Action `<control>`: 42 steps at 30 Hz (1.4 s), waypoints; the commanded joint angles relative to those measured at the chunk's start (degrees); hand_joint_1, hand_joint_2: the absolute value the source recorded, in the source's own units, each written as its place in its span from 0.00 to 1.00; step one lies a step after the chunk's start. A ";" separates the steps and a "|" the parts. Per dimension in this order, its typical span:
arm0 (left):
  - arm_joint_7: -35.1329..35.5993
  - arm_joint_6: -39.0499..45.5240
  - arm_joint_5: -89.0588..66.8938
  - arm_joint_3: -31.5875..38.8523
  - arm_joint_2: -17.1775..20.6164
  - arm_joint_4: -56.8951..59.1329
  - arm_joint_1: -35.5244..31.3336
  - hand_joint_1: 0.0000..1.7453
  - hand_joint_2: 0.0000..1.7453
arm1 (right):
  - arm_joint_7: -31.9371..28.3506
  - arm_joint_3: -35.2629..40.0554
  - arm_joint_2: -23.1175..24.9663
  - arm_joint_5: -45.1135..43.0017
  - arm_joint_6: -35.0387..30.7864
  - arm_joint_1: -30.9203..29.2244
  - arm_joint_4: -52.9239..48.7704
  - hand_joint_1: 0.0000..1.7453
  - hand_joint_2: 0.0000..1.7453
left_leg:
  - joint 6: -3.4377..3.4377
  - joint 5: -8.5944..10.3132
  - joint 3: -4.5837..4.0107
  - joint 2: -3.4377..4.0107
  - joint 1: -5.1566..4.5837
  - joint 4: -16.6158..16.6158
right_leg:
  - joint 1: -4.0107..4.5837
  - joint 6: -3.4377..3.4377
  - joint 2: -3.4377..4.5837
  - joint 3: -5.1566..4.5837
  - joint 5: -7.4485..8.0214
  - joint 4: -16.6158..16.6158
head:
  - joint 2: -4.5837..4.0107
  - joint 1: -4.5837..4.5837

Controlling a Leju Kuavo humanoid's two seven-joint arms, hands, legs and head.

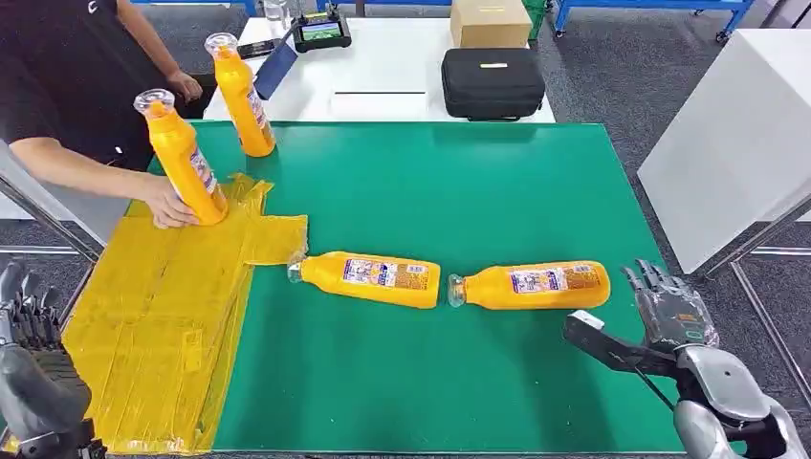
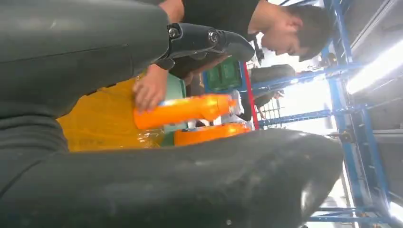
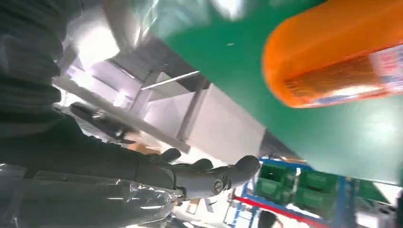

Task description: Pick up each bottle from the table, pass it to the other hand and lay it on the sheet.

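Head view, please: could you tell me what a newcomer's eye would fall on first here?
Four bright orange plastic bottles against the green table mat: two lying end to end mid-table, the left lying bottle and the right lying bottle; one standing bottle at the far edge; and an upright bottle that a person's hand holds on the crinkled yellow sheet. The robot's right hand hovers open near the right lying bottle.

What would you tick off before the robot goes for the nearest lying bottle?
1. Right hand empty, fingers apart: ok.
2. Right-side lying bottle beside that hand, unobstructed: ok.
3. Left hand free to receive: ok.
4. Yellow sheet has bare room: ok.
5. Person's hand holds an upright bottle at the sheet's far end: not ok.
6. Second lying bottle nearly meets the first, base to neck: cannot tell if touching.
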 commanded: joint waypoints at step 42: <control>1.06 -2.91 4.20 0.62 -1.06 3.67 -4.39 0.00 0.00 | -0.78 20.67 3.48 4.83 5.62 -25.74 30.21 0.00 1.00 | -0.17 0.02 0.20 0.20 0.03 -0.07 | 0.01 0.01 0.09 0.17 0.06 -0.08 | 0.00 0.02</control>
